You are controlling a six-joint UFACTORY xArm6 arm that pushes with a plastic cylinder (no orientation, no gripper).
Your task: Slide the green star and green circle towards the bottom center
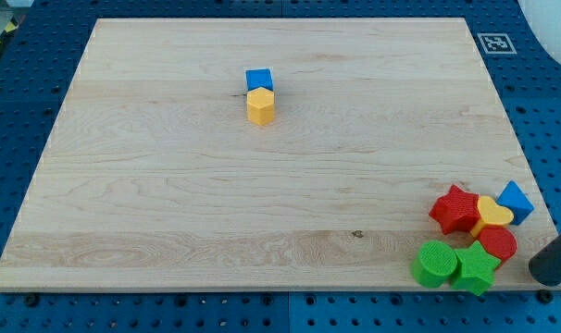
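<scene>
The green circle (435,264) and the green star (476,268) lie side by side, touching, at the board's bottom right corner. The circle is on the left and the star on the right. My tip (541,271) is the end of a dark rod that enters from the view's right edge. It sits just inside the board's right edge, to the right of the green star and the red circle (497,244), with a small gap to both.
A red star (455,209), a yellow heart (492,215) and a blue block (514,201) cluster just above the green pair. A blue cube (259,80) and a yellow hexagon (260,106) touch each other near the top centre of the wooden board (216,203).
</scene>
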